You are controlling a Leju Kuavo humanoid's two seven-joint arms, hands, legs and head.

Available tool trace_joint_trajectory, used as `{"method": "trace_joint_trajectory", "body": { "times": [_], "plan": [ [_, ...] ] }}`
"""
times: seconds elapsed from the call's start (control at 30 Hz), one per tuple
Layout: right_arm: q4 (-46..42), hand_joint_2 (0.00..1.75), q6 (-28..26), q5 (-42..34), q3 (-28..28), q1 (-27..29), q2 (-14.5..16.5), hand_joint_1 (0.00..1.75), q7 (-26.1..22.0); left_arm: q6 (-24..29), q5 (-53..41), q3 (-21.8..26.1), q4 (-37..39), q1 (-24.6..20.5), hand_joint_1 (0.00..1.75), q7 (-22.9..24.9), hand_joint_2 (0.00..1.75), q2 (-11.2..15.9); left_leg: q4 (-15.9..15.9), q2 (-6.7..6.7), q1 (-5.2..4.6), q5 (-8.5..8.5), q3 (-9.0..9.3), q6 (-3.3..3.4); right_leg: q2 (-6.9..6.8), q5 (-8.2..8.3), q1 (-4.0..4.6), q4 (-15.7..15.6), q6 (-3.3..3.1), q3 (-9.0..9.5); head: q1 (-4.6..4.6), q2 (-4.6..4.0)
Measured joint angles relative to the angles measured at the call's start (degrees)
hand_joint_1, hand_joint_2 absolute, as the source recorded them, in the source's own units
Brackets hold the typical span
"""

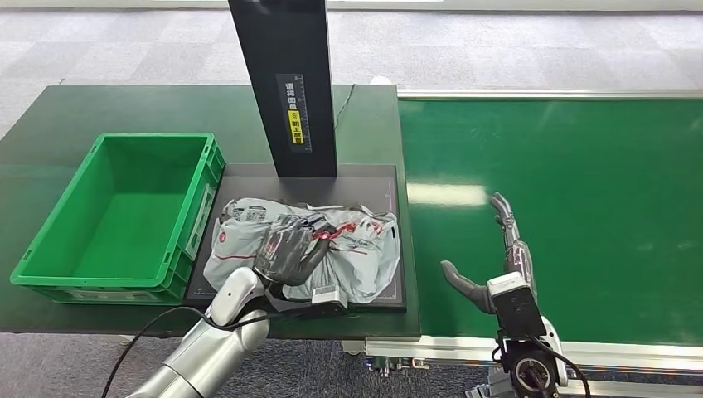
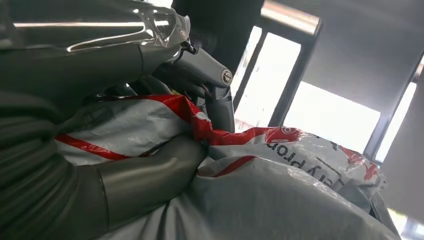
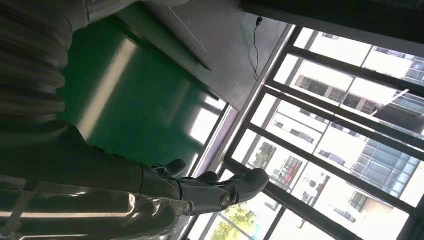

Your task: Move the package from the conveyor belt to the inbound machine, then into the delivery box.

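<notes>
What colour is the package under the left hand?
The package is light grey with red stripes and print, clearest in the head view.

One grey-and-red package lies on one black inbound machine, beside one green delivery box and one green conveyor belt; two robot hands show.

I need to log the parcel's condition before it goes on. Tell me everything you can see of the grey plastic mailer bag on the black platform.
The grey plastic mailer bag is a soft, crumpled, glossy pouch with red stripes and red printed markings, and a white label patch near its upper left. It lies slumped flat on the black scanner platform, in front of the black upright column, right of the green plastic crate. The left hand grips it from above, bunching the film between thumb and fingers. No tear is visible.
</notes>
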Motion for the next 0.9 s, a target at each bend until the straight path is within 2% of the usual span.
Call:
{"method": "trace_joint_trajectory", "body": {
  "times": [0.17,0.27,0.37,0.57,0.73,0.9],
  "plan": [
    [-0.3,1.75,0.0,-0.6,-0.3,0.1,0.0,0.00,0.0,8.9,0.1,1.6,-6.5,1.7,1.75,-4.2,1.75,0.3,0.0,0.00,0.00,0.00,-0.01,0.00,0.00,0.00,0.00,0.0,0.00,0.00,-0.01,0.00],
    [-0.3,1.75,0.0,-0.9,-0.3,0.1,0.0,0.00,-0.1,10.1,-0.8,2.6,-10.7,2.6,1.75,-5.3,1.75,0.4,0.0,0.00,0.00,0.00,-0.02,0.00,0.00,0.00,0.00,0.0,0.00,0.00,-0.01,0.00],
    [-0.3,1.75,-0.4,-1.2,-0.3,0.2,0.0,0.00,-0.5,10.4,-4.0,5.5,-14.9,3.3,1.75,-6.0,1.75,-0.2,0.0,0.00,0.00,0.00,-0.01,0.00,0.00,0.00,0.00,0.0,0.00,-0.01,0.01,0.00],
    [-0.4,1.75,-1.3,-1.5,-0.3,1.6,-0.3,0.00,-0.9,10.6,-8.3,14.0,-16.6,0.5,1.75,0.5,1.75,-0.7,0.0,0.00,0.01,0.02,0.01,0.00,0.00,0.00,0.01,0.0,0.00,-0.01,-0.01,0.00],
    [-0.9,1.75,-2.1,-1.6,-0.3,2.5,-0.6,0.00,-0.8,10.6,-10.7,19.9,-11.3,-5.6,1.75,10.0,1.75,0.2,0.0,0.03,0.01,0.05,0.01,-0.02,0.02,0.02,0.02,0.0,-0.01,-0.01,0.00,0.00],
    [-1.0,1.75,-2.1,-1.7,-0.3,2.5,-0.9,0.00,-0.7,10.6,-8.9,24.3,-4.2,-11.0,1.75,11.0,1.75,1.7,0.0,0.02,0.01,0.06,0.00,-0.02,0.02,0.02,0.02,0.0,-0.01,-0.01,0.00,0.00]
  ]
}}
